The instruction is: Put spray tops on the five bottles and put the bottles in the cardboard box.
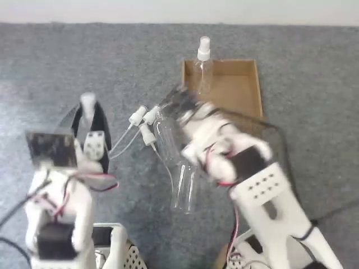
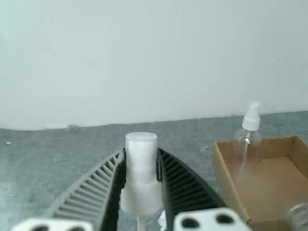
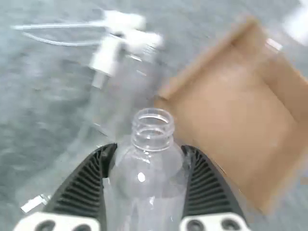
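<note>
At the left of the high view, the left gripper (image 1: pixel 90 115) is closed around a white spray top (image 1: pixel 87 101), its cap poking out past the fingertips. Toward the centre, three loose spray tops (image 1: pixel 145 120) lie on the grey surface (image 1: pixel 56 56), with clear bottles (image 1: pixel 185 188) lying just beside them. Right of centre, the right gripper (image 3: pixel 150 153) clamps an open-necked bottle (image 3: pixel 153 126) by its shoulders. At upper right, the cardboard box (image 1: pixel 241 84) holds one capped bottle (image 1: pixel 203 70), which leans against the far wall.

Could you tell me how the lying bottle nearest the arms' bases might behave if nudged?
The bottle looks clear and empty, so probably light. Lying on its round side, it may roll, though the carpet would likely slow it.
</note>
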Controlling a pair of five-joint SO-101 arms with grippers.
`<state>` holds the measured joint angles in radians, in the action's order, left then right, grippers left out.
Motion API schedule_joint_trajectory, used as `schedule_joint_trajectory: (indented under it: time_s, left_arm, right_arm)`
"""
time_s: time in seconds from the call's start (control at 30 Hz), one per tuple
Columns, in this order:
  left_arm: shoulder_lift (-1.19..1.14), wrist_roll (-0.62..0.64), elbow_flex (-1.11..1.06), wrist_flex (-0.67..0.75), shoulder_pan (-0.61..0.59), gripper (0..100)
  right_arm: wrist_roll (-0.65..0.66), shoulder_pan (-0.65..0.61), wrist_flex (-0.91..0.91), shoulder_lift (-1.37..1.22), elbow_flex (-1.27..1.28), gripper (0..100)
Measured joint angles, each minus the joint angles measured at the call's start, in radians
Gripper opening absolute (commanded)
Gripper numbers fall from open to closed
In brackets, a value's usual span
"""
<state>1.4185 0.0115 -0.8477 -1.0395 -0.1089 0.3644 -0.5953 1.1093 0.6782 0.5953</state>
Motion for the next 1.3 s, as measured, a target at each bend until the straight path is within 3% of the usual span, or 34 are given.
schedule_joint_trajectory:
  time_s: [0.2,0.4,0.67,0.9,1.3]
  left_arm:
    - [-0.247,0.112,0.265,0.0,0.037,1]
    - [-0.25,0.296,0.404,0.0,0.034,1]
    - [-0.253,0.557,0.341,0.025,0.035,1]
    - [-0.267,0.582,0.078,0.262,0.035,1]
    - [-0.267,0.575,0.002,0.292,0.084,1]
  right_arm:
    - [-0.014,-0.212,-0.187,0.02,0.199,0.7]
    - [-0.035,-0.242,-0.4,0.112,0.354,0.6]
    - [-0.072,-0.276,-0.683,0.302,0.62,0.6]
    - [-0.072,-0.321,-0.697,0.405,0.681,0.6]
    - [-0.072,-0.318,-0.697,0.413,0.698,0.6]
